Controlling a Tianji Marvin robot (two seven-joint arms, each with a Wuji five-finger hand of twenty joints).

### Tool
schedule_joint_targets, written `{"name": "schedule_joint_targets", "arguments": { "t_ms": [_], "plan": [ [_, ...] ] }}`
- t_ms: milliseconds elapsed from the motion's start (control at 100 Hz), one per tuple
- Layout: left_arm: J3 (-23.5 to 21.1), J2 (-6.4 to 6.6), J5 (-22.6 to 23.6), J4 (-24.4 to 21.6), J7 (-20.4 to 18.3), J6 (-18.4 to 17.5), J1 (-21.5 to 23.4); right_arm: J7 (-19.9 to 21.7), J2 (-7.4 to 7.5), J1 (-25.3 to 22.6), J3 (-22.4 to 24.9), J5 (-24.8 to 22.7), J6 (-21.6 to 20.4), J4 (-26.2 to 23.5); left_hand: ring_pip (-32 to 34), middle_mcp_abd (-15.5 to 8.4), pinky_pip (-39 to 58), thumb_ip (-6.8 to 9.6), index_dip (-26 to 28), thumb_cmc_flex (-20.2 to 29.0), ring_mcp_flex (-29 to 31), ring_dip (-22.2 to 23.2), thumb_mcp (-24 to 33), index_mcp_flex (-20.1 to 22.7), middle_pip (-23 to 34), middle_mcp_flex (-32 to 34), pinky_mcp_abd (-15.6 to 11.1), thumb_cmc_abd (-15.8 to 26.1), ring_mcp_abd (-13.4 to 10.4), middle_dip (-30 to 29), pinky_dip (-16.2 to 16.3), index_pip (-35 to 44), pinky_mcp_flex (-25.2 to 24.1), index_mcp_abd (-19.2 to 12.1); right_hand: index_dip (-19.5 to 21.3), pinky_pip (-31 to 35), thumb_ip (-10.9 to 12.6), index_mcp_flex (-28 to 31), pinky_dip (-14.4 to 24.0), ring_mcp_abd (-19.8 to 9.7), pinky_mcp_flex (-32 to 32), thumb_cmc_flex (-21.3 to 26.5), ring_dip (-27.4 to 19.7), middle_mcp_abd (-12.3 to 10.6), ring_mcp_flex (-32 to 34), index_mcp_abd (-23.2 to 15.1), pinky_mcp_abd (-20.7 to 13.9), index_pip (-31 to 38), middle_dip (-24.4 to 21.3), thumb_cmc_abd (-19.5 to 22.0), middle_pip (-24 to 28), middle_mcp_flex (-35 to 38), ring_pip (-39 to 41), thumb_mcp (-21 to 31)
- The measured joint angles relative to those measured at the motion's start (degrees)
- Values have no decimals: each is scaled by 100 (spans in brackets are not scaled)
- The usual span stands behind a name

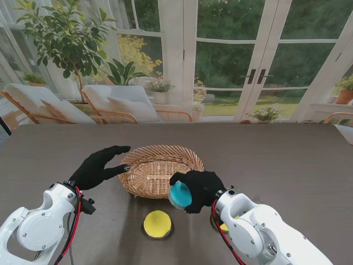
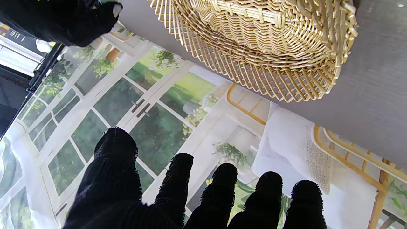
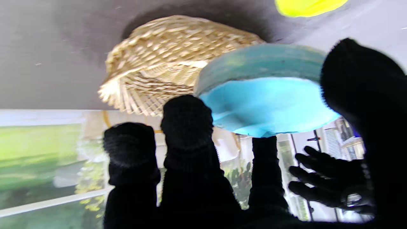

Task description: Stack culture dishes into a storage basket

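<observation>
Blue culture dish (image 1: 180, 195): held off the table in the right hand (image 1: 199, 189), tilted, just nearer to me than the wicker basket (image 1: 160, 170). In the right wrist view the dish (image 3: 265, 101) sat between the thumb (image 3: 359, 82) on one side and the fingertips (image 3: 187, 117) on the other; part of its rim was covered by the glove, and the picture was blurred.

Yellow culture dish (image 1: 157, 224): flat on the grey table (image 1: 287, 160), nearer to me than the basket and apart from it, not touched by any finger. The right wrist view cut it off at the frame edge (image 3: 306, 4).

Further yellow item (image 1: 223, 227): mostly hidden under the right wrist; too little showed to identify it.

Wicker basket: oval, open-weave. Nothing lay inside.

Left hand (image 1: 99, 167): fingers spread apart and holding nothing, raised beside the basket's left rim, the thumb tip close to the rim; contact could not be judged. In the left wrist view the fingertips (image 2: 222, 178) pointed past the basket (image 2: 264, 47), apart from it.
</observation>
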Motion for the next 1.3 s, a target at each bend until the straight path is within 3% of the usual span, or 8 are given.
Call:
{"name": "schedule_joint_targets", "arguments": {
  "t_ms": [340,650,1300],
  "plan": [
    [-59,-6,30,-21,55,6,54,-315,-18,-4,-621,-6,-85,8,0,1,0,0,0,0,1,0,0,0,0,0,0,0,0,0,0,0,0,0,-6,27,0,41,0,-10,6,0,0,25,0,29,0,0,12,0,0,0,0,-1],
    [-160,-24,60,-63,113,31,153,-696,-65,398,-1278,-43,-96,475,0,1,0,0,0,0,1,0,0,1,0,0,0,0,0,0,1,0,0,0,-6,29,0,44,-1,-26,7,0,0,26,0,38,0,0,16,3,0,0,0,-1],
    [-202,-29,71,-79,150,67,199,-1162,-109,849,-1889,-305,-356,1068,0,4,0,0,0,0,1,0,0,2,0,0,0,0,2,0,1,0,0,0,-6,31,0,48,-97,-46,10,0,0,26,0,42,0,0,21,18,0,0,0,-2]
  ]
}}
